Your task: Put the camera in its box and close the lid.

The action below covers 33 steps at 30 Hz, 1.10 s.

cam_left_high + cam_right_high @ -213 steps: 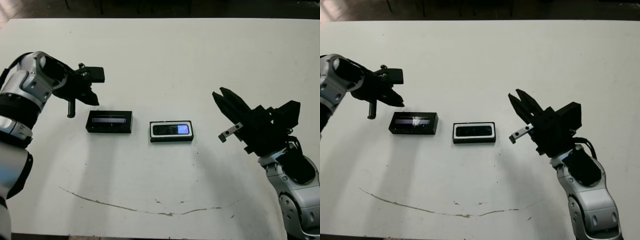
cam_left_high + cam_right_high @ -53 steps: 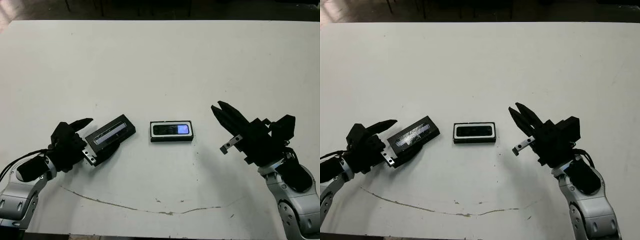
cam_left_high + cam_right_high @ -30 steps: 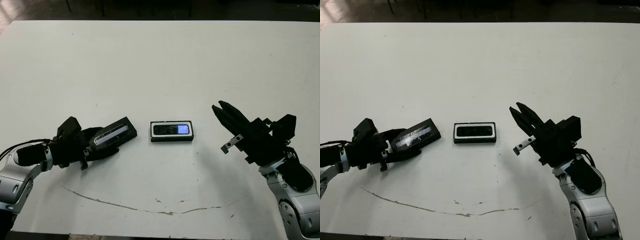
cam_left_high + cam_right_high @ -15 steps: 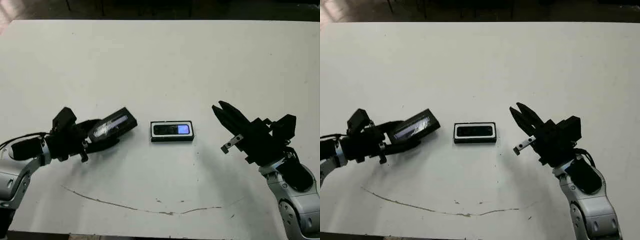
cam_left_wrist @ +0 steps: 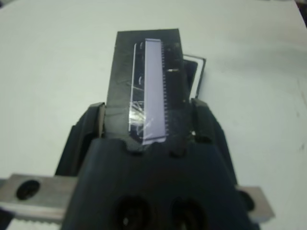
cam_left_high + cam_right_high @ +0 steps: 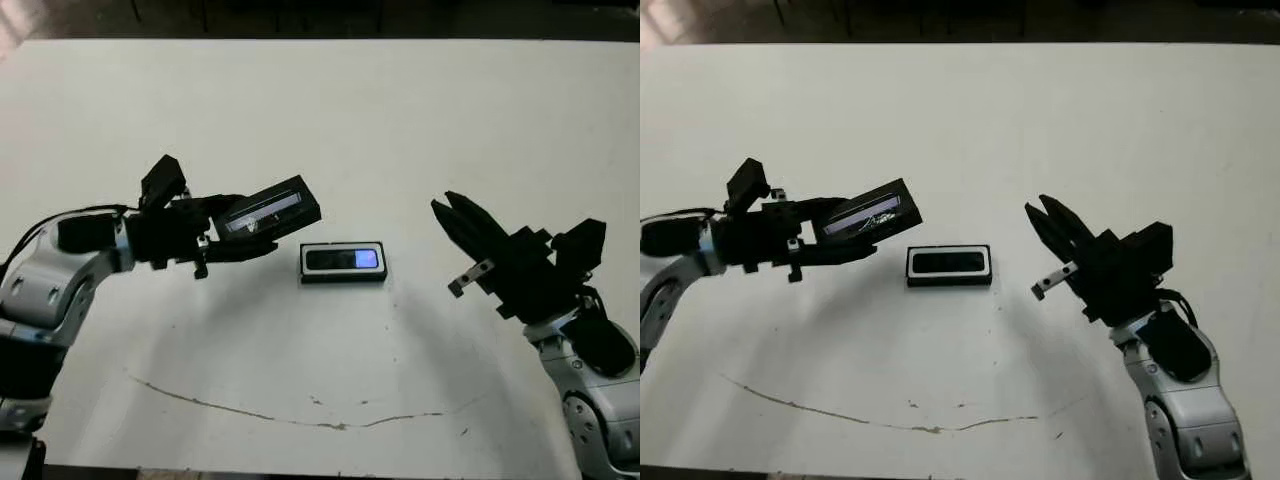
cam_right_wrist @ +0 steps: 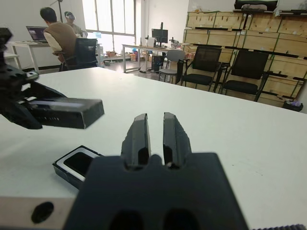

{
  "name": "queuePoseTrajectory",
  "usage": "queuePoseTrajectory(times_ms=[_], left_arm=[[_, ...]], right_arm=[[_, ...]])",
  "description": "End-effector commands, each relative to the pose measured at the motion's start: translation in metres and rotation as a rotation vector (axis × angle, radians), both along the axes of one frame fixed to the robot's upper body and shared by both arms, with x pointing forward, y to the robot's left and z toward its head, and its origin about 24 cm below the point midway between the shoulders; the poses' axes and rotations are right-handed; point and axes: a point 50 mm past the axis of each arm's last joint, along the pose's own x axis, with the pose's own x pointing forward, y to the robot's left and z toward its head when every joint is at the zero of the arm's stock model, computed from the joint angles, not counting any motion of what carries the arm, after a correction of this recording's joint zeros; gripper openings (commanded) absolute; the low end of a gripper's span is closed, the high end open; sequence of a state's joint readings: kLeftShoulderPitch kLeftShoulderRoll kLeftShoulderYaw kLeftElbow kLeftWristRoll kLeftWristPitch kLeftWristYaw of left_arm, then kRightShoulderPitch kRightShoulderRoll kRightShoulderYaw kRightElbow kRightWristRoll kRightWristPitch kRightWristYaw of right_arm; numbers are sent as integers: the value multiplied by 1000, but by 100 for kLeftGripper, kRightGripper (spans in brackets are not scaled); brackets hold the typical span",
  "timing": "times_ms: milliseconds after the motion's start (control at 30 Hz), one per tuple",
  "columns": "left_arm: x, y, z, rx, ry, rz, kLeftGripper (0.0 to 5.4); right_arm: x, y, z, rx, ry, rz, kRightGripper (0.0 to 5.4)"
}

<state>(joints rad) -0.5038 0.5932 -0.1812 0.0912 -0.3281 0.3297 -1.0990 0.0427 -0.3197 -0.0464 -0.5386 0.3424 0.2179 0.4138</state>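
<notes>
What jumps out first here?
The left gripper holds the lid in the air, its glossy window catching the light, just left of the box. The box sits mid-table with the camera already inside, its glossy dark front reflecting blue light. The right gripper hangs off to the right, jaws nearly together, holding nothing.

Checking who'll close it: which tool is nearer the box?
Left. The left tool, holding the lid in the air, is just to the left of the box; the right tool hovers farther off on its right.
</notes>
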Motion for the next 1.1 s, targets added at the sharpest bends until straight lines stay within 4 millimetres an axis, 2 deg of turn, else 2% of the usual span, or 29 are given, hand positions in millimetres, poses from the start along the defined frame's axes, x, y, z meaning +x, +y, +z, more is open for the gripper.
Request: queuePoseTrajectory(times_ms=[33, 533, 800, 1100], left_arm=[[8, -1, -11, 69, 44, -29, 207], [24, -14, -35, 121, 68, -112, 207], [21, -23, -39, 120, 143, -175, 207], [16, -19, -39, 136, 161, -217, 207]], right_arm=[[-1, -4, -2, -7, 37, -15, 0], [1, -8, 0, -25, 29, -13, 0], [1, -8, -1, -30, 30, -12, 0], [1, -7, -1, -38, 25, -13, 0]])
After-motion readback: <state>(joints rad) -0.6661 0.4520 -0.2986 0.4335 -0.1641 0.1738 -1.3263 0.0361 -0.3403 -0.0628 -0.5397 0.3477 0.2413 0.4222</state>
